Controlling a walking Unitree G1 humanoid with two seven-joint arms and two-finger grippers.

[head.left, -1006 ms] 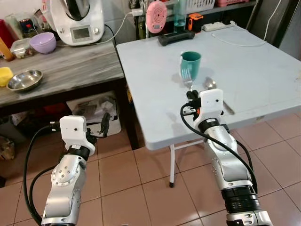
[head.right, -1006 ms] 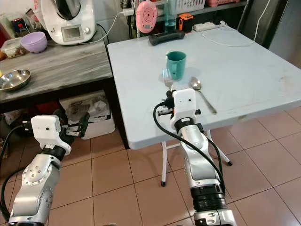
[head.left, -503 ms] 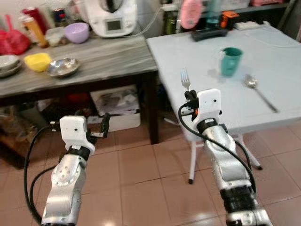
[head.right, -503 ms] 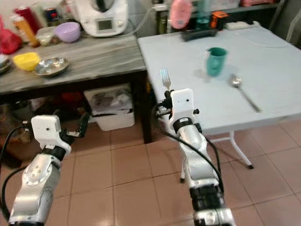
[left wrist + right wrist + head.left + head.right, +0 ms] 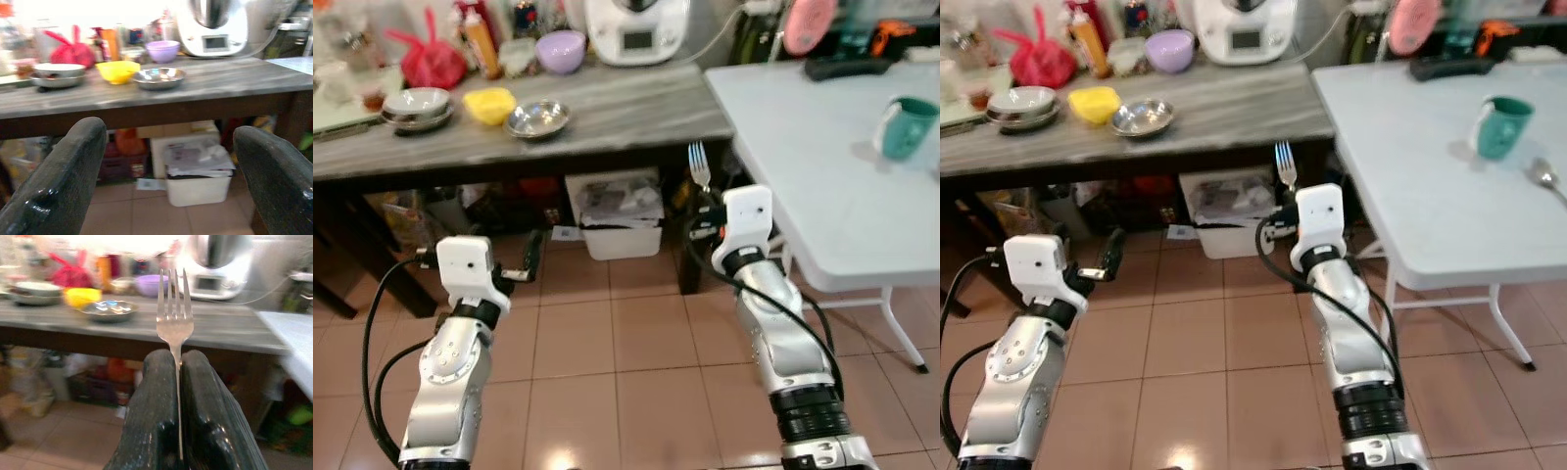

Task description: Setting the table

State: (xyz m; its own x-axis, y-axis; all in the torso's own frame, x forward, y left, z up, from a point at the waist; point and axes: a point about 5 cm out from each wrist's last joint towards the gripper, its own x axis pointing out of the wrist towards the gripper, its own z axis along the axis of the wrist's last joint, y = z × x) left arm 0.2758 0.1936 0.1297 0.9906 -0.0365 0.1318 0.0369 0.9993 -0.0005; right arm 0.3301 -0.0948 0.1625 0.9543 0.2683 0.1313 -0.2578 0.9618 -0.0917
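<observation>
Right gripper (image 5: 177,431): fingers pressed together on the silver metal fork (image 5: 174,320), tines up, over floor tiles. Left gripper (image 5: 171,196): fingers wide apart, holding nothing. Beyond: steel bowl (image 5: 159,77) on grey wooden surface (image 5: 607,108); teal mug (image 5: 908,126) far right on white folding surface (image 5: 803,166).

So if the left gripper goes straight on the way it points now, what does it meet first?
Probably the white bin under the wooden table; depth is unclear. The left gripper is open, above the floor.

Mug (image 5: 906,127) on table (image 5: 803,166), right
</observation>
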